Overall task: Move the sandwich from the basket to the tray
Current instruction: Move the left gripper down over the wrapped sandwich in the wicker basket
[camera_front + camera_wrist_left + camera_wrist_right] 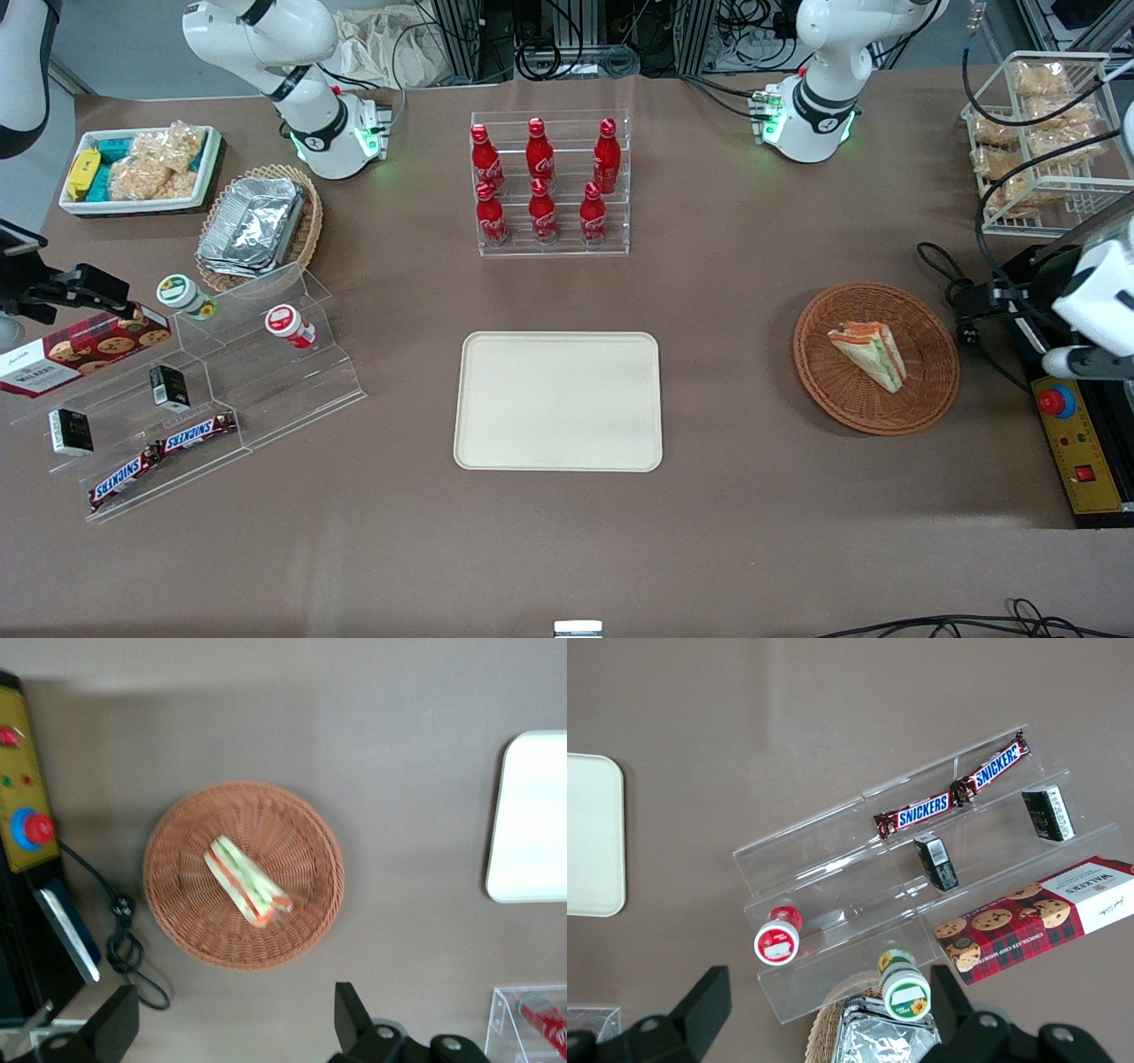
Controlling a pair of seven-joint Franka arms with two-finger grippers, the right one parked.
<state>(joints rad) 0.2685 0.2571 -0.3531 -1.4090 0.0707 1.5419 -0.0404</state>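
While the tray lies bare mid-bench, the sandwich rests in the basket; the hand hovers above, spread wide and empty. Soft, light bread probably crushes easily, so pinch gently across the flat faces.

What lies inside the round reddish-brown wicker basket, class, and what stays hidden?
Inside the basket lies one sandwich, orange and green filling showing. The weave under it is covered. The open pincer hangs above the table beside the basket.
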